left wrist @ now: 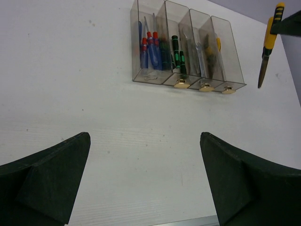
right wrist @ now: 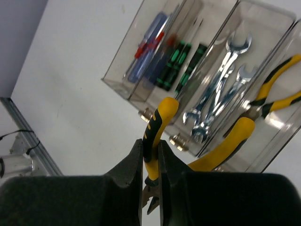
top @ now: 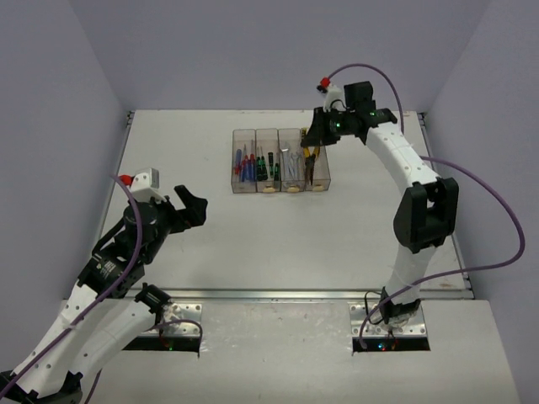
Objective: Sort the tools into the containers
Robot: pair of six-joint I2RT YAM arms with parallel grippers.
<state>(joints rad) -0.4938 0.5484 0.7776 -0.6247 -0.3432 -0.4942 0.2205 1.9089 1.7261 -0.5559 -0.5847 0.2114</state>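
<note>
Clamping pliers (right wrist: 161,117), right hand (right wrist: 150,162) mostly hides their head; bins (right wrist: 115,74) cropped.

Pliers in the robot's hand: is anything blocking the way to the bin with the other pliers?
Nothing visible. The right gripper holds the pliers in the air by the bins, and the end bin is open on top with only the other pliers inside.

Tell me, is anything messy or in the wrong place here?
Nothing looks spilled or broken. The only tool outside the containers is one pair of pliers, pinched by a handle in the right gripper and hanging in the air near them. The other pliers lie in the end bin, so it probably belongs there.
</note>
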